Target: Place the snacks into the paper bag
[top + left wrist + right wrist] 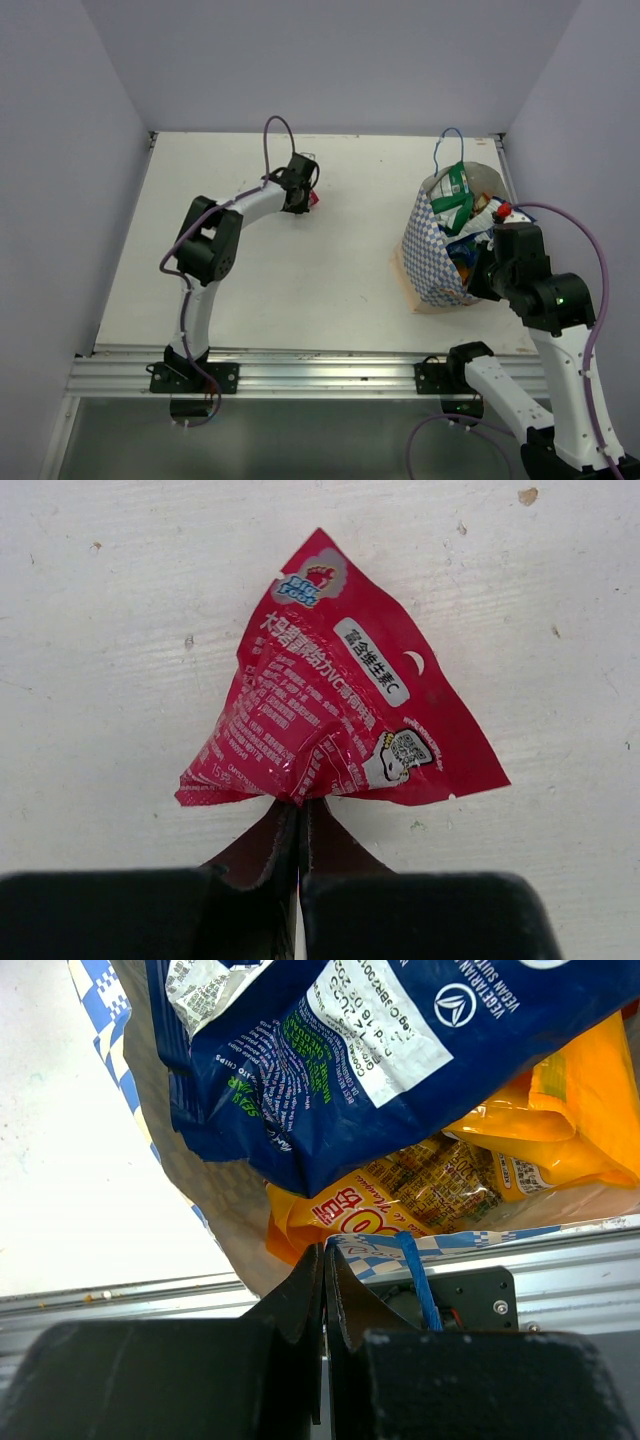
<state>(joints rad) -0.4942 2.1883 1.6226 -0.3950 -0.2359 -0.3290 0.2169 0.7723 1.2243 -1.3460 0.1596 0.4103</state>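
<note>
Nearest, the right hand (322, 1260) sits shut at the rim of the well-filled paper bag (430, 250), and farther out the left hand (300, 815) pinches the tiny pink packet (340, 720) on the desk (300, 290): last pickup, it seems, needing a lift and carry over the bag's mouth.

Top view: my left claw (303, 190) covers pink packet (317, 201), only sliver shows. Right wrist view: blue packet (330, 1060) cut by top edge, orange packet (585, 1110) by right edge. Pink packet's fine print unreadable.
</note>
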